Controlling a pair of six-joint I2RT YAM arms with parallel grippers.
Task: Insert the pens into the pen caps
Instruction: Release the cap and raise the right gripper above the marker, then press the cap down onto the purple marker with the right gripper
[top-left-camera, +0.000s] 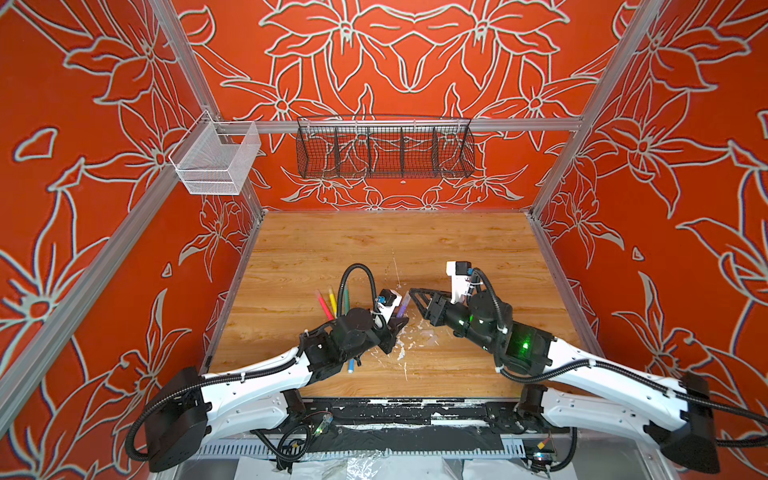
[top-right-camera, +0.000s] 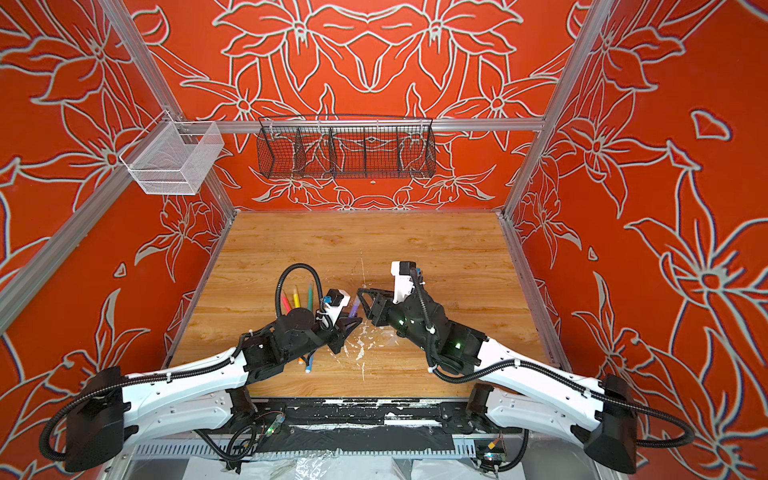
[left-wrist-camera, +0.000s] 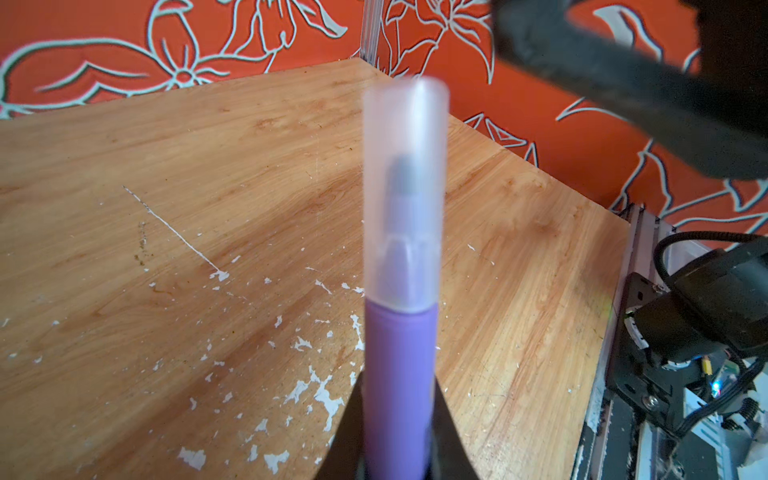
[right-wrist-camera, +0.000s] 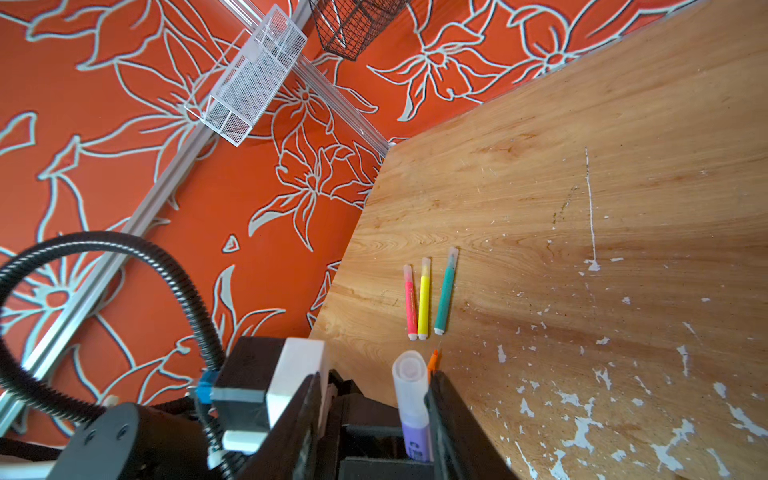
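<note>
My left gripper (top-left-camera: 397, 328) is shut on a purple pen (left-wrist-camera: 401, 374) that stands up out of its jaws. A clear pen cap (left-wrist-camera: 405, 187) sits over the pen's tip. My right gripper (right-wrist-camera: 376, 378) is open with its jaws on either side of the capped end (right-wrist-camera: 409, 382), and the cap lies close beside one finger (right-wrist-camera: 440, 399). In both top views the two grippers meet at the table's middle, around the purple pen (top-left-camera: 402, 306) (top-right-camera: 354, 308). Red-pink (right-wrist-camera: 410, 303), yellow (right-wrist-camera: 424, 299) and green (right-wrist-camera: 445, 293) pens lie side by side with pale caps on.
A blue pen (top-left-camera: 351, 366) and an orange pen (top-right-camera: 300, 360) lie partly hidden under my left arm. White flecks (top-left-camera: 401, 353) mark the wood. On the back rail hangs a black wire basket (top-left-camera: 384, 149), and on the left rail a white mesh basket (top-left-camera: 216, 160).
</note>
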